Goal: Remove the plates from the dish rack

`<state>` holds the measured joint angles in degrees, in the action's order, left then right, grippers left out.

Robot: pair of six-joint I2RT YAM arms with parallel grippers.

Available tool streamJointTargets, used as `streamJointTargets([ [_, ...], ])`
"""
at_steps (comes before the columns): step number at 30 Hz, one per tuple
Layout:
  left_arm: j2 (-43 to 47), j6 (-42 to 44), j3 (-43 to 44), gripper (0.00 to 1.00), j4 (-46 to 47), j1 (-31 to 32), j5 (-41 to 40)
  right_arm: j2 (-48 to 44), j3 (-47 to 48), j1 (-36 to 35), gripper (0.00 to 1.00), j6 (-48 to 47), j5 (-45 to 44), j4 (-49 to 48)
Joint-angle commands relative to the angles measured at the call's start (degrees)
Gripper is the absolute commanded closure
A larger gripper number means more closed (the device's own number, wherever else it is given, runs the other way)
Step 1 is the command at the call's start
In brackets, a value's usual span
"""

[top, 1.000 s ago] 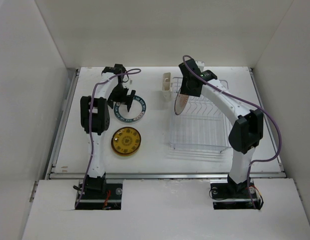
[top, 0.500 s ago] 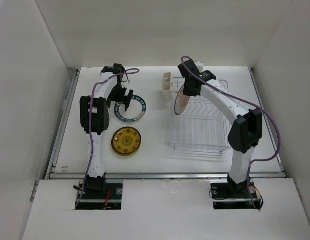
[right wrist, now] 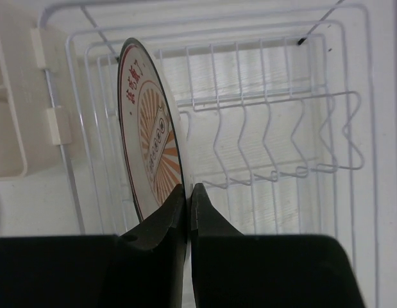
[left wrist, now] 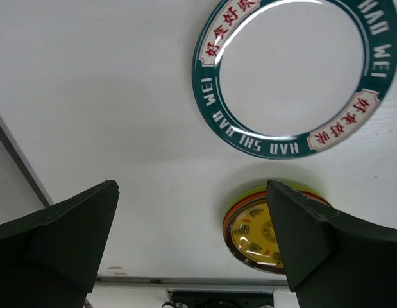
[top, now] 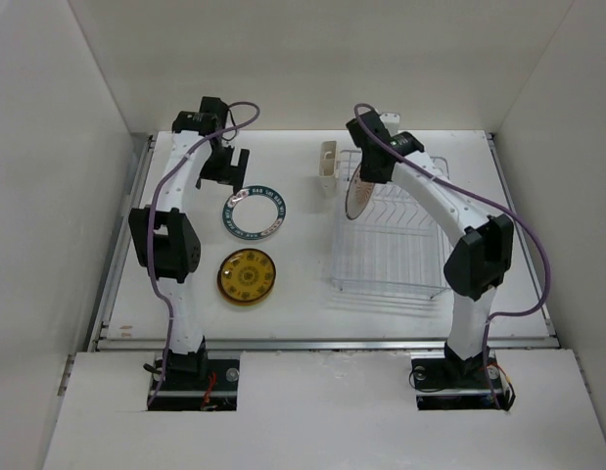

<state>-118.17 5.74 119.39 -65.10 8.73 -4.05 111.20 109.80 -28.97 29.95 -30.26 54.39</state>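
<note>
Nearest the arm bases, at lower left of the top view, a stack topped by an amber patterned plate [top: 247, 276] lies flat on the table. The left wrist view shows green and orange-red rims beneath it, so I count three there. Just beyond lies one teal-rimmed white plate [top: 255, 212]. Right of centre, the dish rack [top: 386, 264] holds one sunburst plate [right wrist: 153, 147] on edge at its far left corner, beside one cream cup holder [top: 327, 166]. The right gripper [right wrist: 187, 192] is pinched onto that plate's rim. Farthest back, the left gripper [top: 227, 168] hangs with fingers wide apart, holding nothing. The pinch is thin, so the plate may swing or slip. Its lower rim could also snag a divider wire and drag the rack.
</note>
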Motion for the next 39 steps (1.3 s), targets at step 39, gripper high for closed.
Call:
streamJointTargets([
  [39, 7.3, 7.4, -11.1, 0.32, 4.3, -6.4, 40.2, 1.0, -5.9, -4.0, 1.00, -5.8, 61.5, -42.4],
])
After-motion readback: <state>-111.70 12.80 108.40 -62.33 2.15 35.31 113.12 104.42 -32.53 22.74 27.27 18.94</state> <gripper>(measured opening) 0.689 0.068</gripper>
